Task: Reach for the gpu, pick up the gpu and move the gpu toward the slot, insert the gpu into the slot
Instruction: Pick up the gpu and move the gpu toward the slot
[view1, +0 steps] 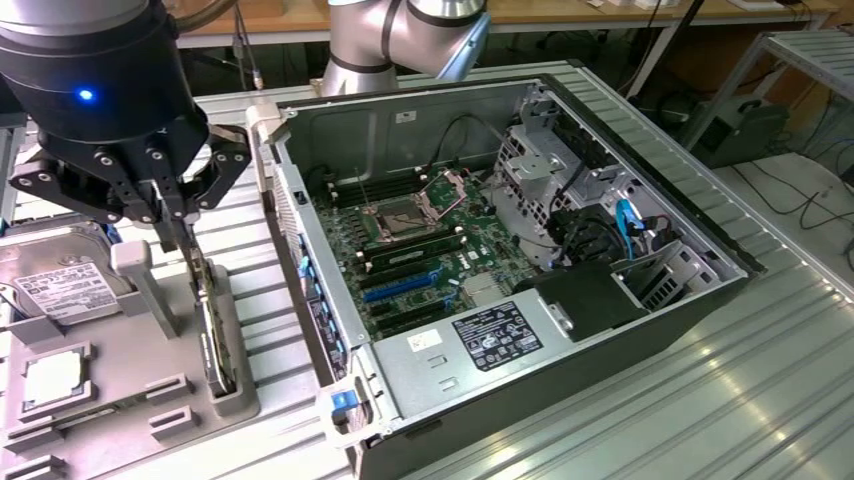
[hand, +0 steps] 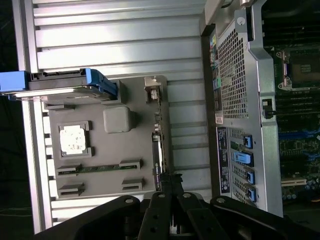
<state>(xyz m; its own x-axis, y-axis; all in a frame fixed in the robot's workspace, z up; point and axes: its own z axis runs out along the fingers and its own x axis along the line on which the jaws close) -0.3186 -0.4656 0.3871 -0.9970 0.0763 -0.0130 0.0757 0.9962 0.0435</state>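
The gpu (view1: 214, 320) stands on edge in a grey holder tray (view1: 134, 400) at the exterior view's left, seen as a thin green card with a dark cooler. My gripper (view1: 176, 238) hangs over the card's far end, its fingers pinched together on the card's upper edge. In the wrist view the gpu (hand: 159, 145) appears edge-on, and the gripper (hand: 171, 176) closes on its near end. The blue slot (view1: 400, 285) lies on the green motherboard inside the open computer case (view1: 320, 330), to the right of the tray.
On the same tray sit a grey hard drive (view1: 60, 285) with a white label, a square processor (view1: 51, 375) and a memory stick (hand: 100, 167). The case's perforated side wall (hand: 232, 75) rises between tray and motherboard. A grey power supply (view1: 501, 335) fills the case's near end.
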